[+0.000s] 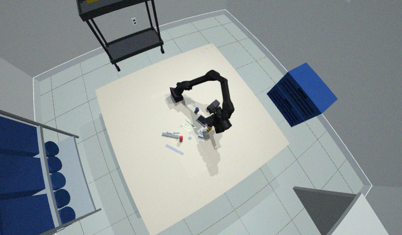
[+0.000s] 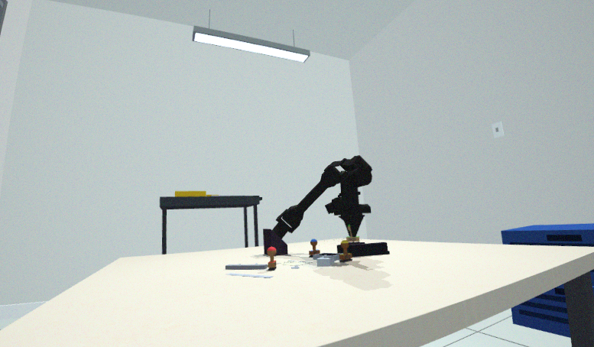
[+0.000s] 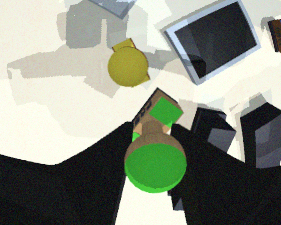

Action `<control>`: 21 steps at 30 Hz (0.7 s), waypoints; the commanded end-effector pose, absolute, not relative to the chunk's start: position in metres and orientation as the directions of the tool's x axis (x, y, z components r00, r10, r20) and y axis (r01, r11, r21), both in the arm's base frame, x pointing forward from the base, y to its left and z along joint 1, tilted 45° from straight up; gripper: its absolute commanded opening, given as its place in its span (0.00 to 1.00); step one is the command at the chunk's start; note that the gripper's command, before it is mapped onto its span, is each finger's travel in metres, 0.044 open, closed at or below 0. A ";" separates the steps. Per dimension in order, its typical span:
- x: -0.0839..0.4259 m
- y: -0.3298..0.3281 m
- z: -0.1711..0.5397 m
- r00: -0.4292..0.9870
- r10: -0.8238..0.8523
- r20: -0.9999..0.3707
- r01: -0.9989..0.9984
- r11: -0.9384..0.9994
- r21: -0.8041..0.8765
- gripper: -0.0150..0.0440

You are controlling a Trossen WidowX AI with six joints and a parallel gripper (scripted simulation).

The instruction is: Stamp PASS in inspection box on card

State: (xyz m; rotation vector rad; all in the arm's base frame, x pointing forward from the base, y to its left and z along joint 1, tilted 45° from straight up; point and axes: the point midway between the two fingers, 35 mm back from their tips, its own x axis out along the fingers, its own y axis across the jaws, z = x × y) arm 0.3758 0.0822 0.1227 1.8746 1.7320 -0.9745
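Note:
My gripper (image 2: 353, 235) (image 3: 151, 129) is shut on the green-knobbed stamp (image 2: 352, 239) (image 3: 155, 166), whose base shows dark lettering in the wrist view. It holds the stamp above the bench, near the black blocks. The ink pad (image 1: 201, 120) (image 3: 216, 41), dark in a blue-grey frame, lies at the upper right in the wrist view, apart from the stamp. The pale card (image 1: 186, 126) (image 2: 295, 263) lies left of the pad in the top view. Its box and any print are too small to read. The stamp's underside is hidden.
A yellow stamp (image 1: 209, 128) (image 2: 345, 251) (image 3: 127, 66), a blue stamp (image 1: 196, 109) (image 2: 313, 248) and a red stamp (image 1: 180, 138) (image 2: 271, 258) stand around the card and pad. Black blocks (image 2: 364, 248) (image 3: 262, 134), a small grey box (image 1: 201, 134) and a grey bar (image 1: 170, 135) also lie there.

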 end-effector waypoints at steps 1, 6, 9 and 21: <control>0.376 0.088 0.118 -0.012 0.694 -0.720 0.975 -0.150 -0.162 0.25; 0.376 0.093 0.112 -0.012 0.694 -0.719 0.975 -0.150 -0.162 0.25; 0.376 0.097 0.109 -0.012 0.695 -0.719 0.975 -0.150 -0.162 0.25; 0.375 0.111 0.095 -0.012 0.696 -0.718 0.975 -0.150 -0.162 0.25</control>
